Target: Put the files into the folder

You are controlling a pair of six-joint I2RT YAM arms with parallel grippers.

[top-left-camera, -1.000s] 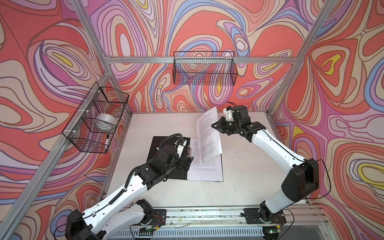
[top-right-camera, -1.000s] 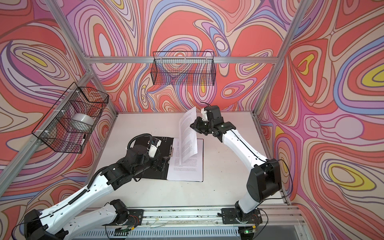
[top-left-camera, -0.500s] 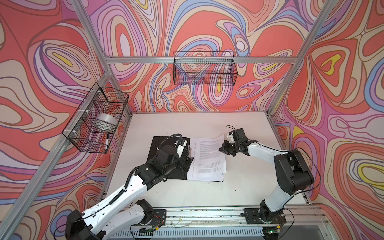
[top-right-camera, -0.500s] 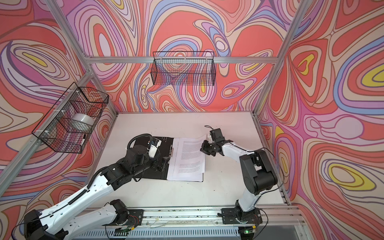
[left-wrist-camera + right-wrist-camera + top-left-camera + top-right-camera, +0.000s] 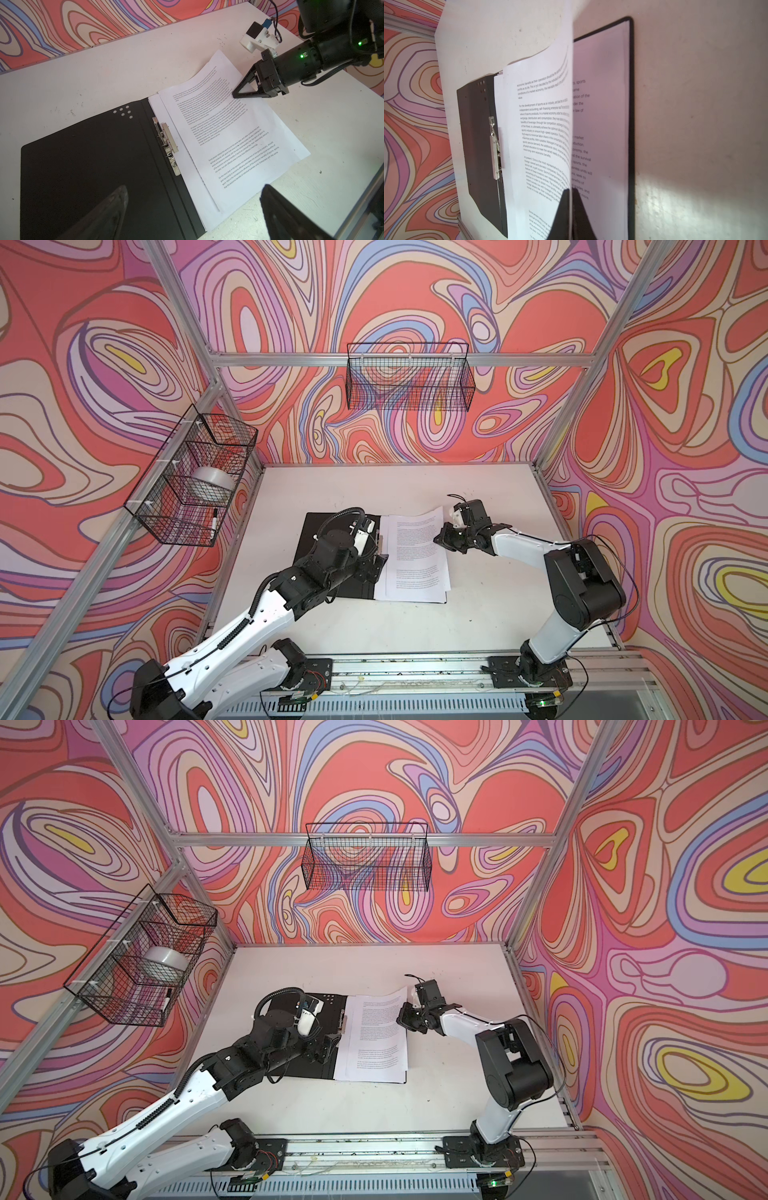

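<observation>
Right jaws pinch the top sheet, left jaws gape wide. In both top views the right gripper (image 5: 441, 540) grips the files (image 5: 415, 560), stacked on the open folder (image 5: 309, 531); left gripper (image 5: 376, 566) hovers over it. Left wrist: metal clip (image 5: 166, 141) beside the stack. Right wrist: sheet curls between the tips

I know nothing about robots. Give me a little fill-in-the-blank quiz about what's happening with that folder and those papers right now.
1. The folder lies opened flat on the table, and its inside is coloured ____.
2. The jaws of the right arm are ____ on the edge of the top sheet.
3. The jaws of the left arm stand ____ above the folder, holding nothing.
4. The white roll sits in a wire ____ on the wall.

Missing words: black; shut; open; basket.
</observation>
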